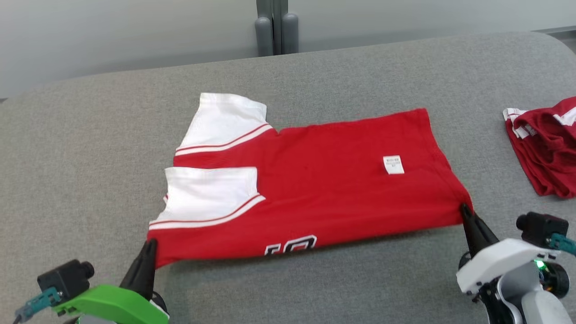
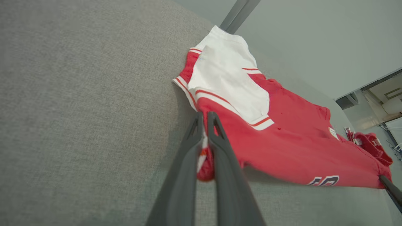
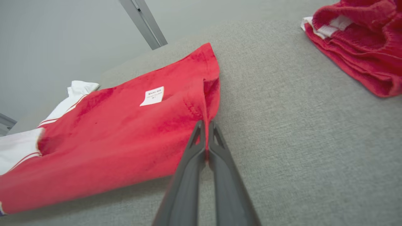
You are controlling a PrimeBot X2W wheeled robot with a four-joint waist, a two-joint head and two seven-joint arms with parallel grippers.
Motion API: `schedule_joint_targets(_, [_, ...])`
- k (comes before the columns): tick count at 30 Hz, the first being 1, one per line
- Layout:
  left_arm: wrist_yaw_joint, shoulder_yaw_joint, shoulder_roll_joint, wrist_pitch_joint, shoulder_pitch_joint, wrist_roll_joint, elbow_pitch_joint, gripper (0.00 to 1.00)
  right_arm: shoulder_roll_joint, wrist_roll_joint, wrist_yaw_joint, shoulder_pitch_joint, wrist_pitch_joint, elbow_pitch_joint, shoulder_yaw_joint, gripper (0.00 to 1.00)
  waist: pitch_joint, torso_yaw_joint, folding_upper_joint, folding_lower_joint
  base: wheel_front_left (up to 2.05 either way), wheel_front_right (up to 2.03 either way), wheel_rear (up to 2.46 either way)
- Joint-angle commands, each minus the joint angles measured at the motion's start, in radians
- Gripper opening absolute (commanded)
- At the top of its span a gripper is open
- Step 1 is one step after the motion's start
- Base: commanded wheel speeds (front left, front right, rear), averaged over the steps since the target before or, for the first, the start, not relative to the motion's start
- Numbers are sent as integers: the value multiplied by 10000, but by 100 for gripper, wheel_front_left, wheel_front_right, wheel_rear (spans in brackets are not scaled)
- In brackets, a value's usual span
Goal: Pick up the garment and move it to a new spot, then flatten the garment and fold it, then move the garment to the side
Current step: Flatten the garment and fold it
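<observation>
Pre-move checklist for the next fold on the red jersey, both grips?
1. Left gripper shut on red jersey, near left corner: ok.
2. Right gripper shut on near right corner: ok.
3. Near edge raised off grey table, shadow under it: ok.
4. Far white sleeve within the body outline: not ok, it pokes past the far edge.
5. Other red garment apart, at the right: ok.
6. Layers caught in each grip: cannot tell.
</observation>
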Motion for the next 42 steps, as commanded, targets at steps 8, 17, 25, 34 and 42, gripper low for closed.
schedule_joint_targets(8, [423,-278,206,227,1751,-288,-640,0,-40,108,-10,2164,746,-1543,-128,0,-70,-102,0,0,0,0,0])
schedule_joint_targets(17, [60,-395,173,48,1993,-305,265,97,-44,-118,-10,2689,510,-1224,-66,100,-76,-143,0,0,0,0,0])
schedule_joint_targets(25, [184,129,1186,21,1110,350,-60,100,-35,-824,-9,2253,506,-2063,-508,100,-78,-233,0,0,0,0,0])
schedule_joint_targets(34, [-761,-509,2383,1828,-3048,1876,-245,100,-35,-2622,-9,494,779,-2816,54,100,577,-499,0,0,0,0,0])
schedule_joint_targets(42, [-1860,-1328,2130,3844,-6914,2501,1654,100,-37,-3328,-9,-1232,806,-2692,1207,100,1747,-1163,0,0,0,0,0])
